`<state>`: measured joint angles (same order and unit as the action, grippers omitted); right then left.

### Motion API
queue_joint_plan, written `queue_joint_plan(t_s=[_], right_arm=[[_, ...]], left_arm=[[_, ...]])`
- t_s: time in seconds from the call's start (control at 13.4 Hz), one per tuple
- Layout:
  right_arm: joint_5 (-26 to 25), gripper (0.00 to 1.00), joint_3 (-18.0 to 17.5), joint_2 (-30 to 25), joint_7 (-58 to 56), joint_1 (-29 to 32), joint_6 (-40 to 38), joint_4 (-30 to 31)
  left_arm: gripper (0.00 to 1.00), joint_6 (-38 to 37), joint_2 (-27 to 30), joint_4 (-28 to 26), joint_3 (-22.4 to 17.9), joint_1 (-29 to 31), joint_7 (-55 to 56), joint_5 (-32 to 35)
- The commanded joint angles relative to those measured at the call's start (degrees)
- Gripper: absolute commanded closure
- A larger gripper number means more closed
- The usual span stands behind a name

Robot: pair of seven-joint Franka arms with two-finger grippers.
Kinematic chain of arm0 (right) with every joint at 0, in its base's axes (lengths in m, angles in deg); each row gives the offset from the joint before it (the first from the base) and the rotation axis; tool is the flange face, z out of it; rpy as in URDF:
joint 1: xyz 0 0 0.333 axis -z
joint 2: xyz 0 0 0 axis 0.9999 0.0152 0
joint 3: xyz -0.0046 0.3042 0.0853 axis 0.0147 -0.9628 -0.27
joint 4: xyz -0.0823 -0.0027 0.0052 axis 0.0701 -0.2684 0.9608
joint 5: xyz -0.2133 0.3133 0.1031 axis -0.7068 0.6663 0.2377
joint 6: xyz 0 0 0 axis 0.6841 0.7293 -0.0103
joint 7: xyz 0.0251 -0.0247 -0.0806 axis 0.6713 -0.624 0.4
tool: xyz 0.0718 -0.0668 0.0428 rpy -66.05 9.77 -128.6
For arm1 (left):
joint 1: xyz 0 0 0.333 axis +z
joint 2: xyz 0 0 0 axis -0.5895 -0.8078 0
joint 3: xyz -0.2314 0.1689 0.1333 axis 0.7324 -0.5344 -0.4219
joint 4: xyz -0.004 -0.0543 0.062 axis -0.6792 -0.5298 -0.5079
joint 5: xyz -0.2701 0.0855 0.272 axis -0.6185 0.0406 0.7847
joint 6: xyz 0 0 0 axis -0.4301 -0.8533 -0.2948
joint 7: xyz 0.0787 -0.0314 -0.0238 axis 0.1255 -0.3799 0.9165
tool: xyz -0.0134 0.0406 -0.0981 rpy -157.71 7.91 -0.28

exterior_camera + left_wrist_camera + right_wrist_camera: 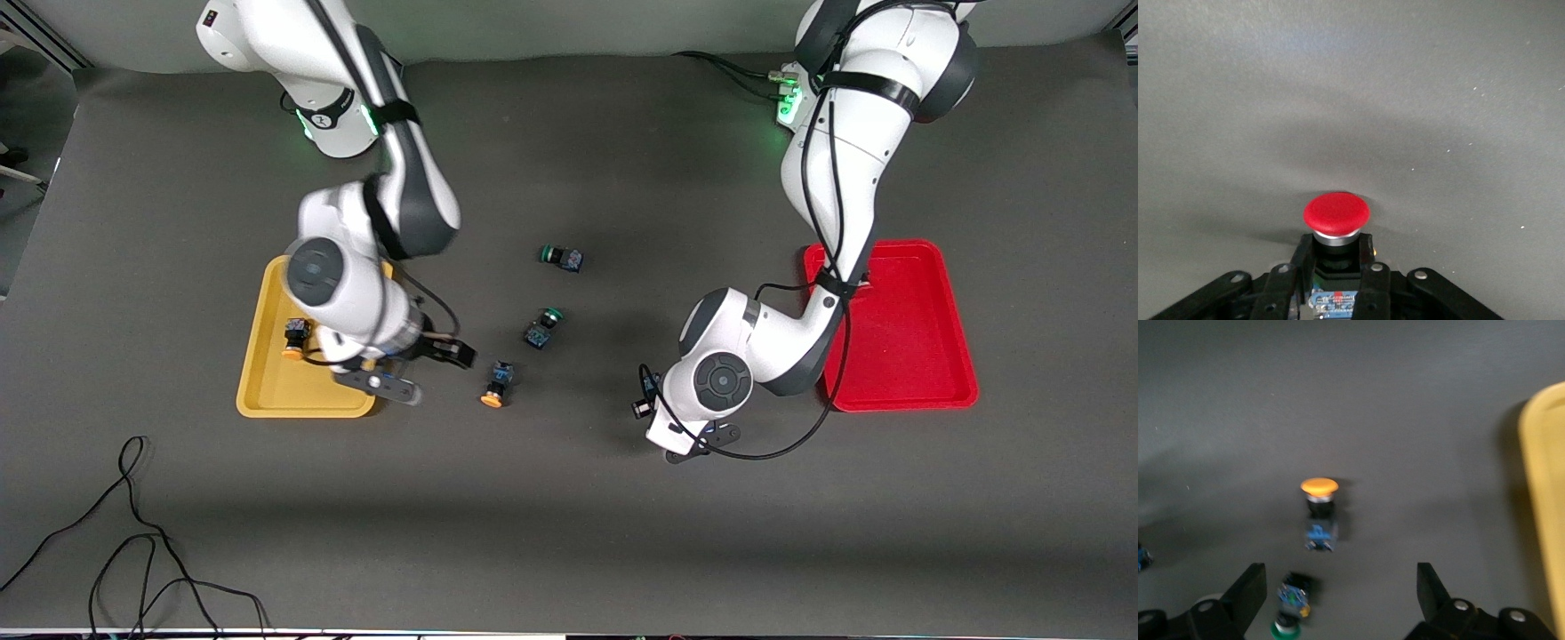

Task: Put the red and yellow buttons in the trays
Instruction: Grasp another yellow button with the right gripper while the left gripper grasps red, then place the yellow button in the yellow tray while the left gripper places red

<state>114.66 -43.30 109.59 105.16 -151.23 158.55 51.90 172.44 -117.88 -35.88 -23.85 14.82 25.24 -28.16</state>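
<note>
A loose black cable [133, 533] lies on the dark table [569, 533] nearest the front camera, toward the right arm's end. Farther in, the left gripper [1331, 293] sits low over bare table between the middle buttons and the red tray [898, 324]; its fingers [1281, 287] are clamped on the dark body of a red button [1337, 213], whose cap juts out past the fingertips. In the front view the left arm's wrist covers that button and stands partly over the red tray's near corner; a bit of another button shows in the tray beside the arm. Toward the right arm's end, the right gripper [1341, 587] hangs with its jaws spread wide and nothing between them, just beside the yellow tray [267, 391] and next to a yellow button [496, 385] lying on its side on the table. The right arm's wrist hides much of the yellow tray, but a second yellow button [294, 338] shows inside it. Farther from the camera than the loose yellow button lies a green button [542, 327] on its side, and farther still another green one [562, 258], both in the middle of the table, apart from each other. A fourth task button is visible only in part, in the red tray.
</note>
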Motion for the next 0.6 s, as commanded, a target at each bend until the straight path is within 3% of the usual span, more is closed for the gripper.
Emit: queue_joint_plan(t_s=[0.0,0.3,0.37,0.52], right_arm=[[6.68,0.00,-0.28,8.85,1.73,0.84,4.18,-5.12],[8.98,0.00,-3.19,16.06,5.24,2.51,7.02,-9.42],[9.07,0.00,-3.71,16.60,5.42,2.60,7.10,-9.60],[9.42,0.00,-4.85,17.83,5.77,2.77,8.06,-9.60]], left_arm=[[1.00,-3.93,1.32,1.53,-0.47,0.98,-1.15,0.83],[1.00,-23.07,10.35,2.15,0.59,11.59,-19.03,-0.57],[1.00,-26.59,13.51,-0.38,0.50,14.50,-24.05,-1.36],[1.00,-26.64,21.68,-11.33,0.24,21.79,-35.73,-0.75]])
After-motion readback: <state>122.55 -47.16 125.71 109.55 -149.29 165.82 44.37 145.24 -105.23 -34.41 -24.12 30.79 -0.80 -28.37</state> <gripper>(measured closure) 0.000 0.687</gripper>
